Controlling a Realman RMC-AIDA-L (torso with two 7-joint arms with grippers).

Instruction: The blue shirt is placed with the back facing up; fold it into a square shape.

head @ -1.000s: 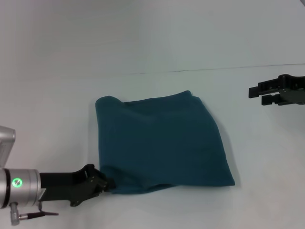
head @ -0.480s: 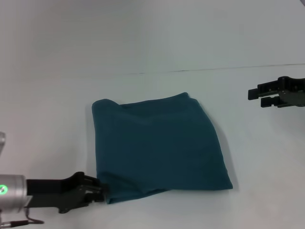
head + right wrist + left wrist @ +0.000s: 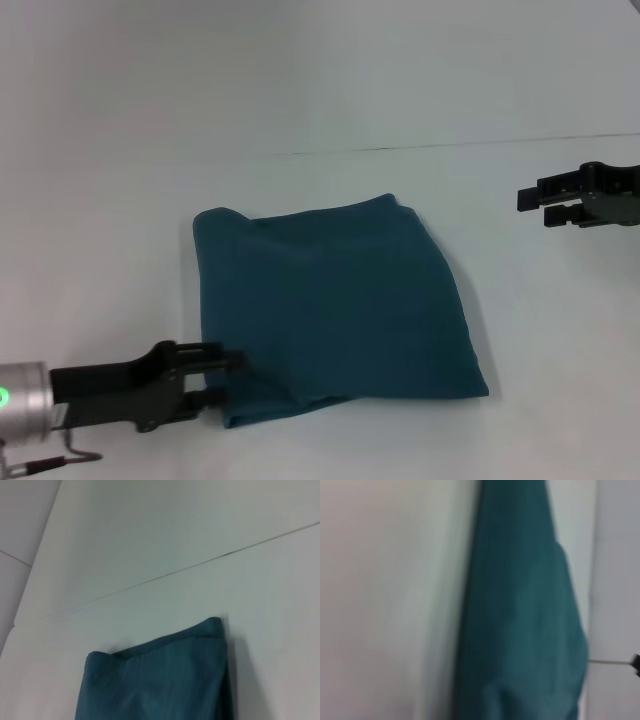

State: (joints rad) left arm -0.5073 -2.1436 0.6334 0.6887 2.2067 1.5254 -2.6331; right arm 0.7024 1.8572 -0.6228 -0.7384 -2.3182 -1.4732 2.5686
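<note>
Your desk (image 3: 120,150) carries one thing only, the blue shirt (image 3: 335,310), and it now lies as a compact, roughly four-sided packet in the middle of the head view, with no sleeve or collar sticking out. Over the last second its near-left corner was drawn a little toward your left, and the packet settled there; in the last half second the cloth has not shifted. What changed is your left gripper (image 3: 222,377): a second ago it was pinching that near-left corner, and now its fingers are spread, one above and one below the corner's edge, apparently let go. I read that as a release after a last tidying tug, so the fold looks close to finished rather than mid-step. Look at the shape, though: the far edge is fairly straight with a small raised lump at its far-left corner, the right edge slants outward toward you, and the near edge sags with a loose lip at the left end, so it is more a skewed quadrilateral than a true square. The visible side is plain teal, with soft creases and no lettering showing. Your right gripper (image 3: 533,205) hangs well apart from the shirt at the far right, fingers slightly parted and holding nothing.
</note>
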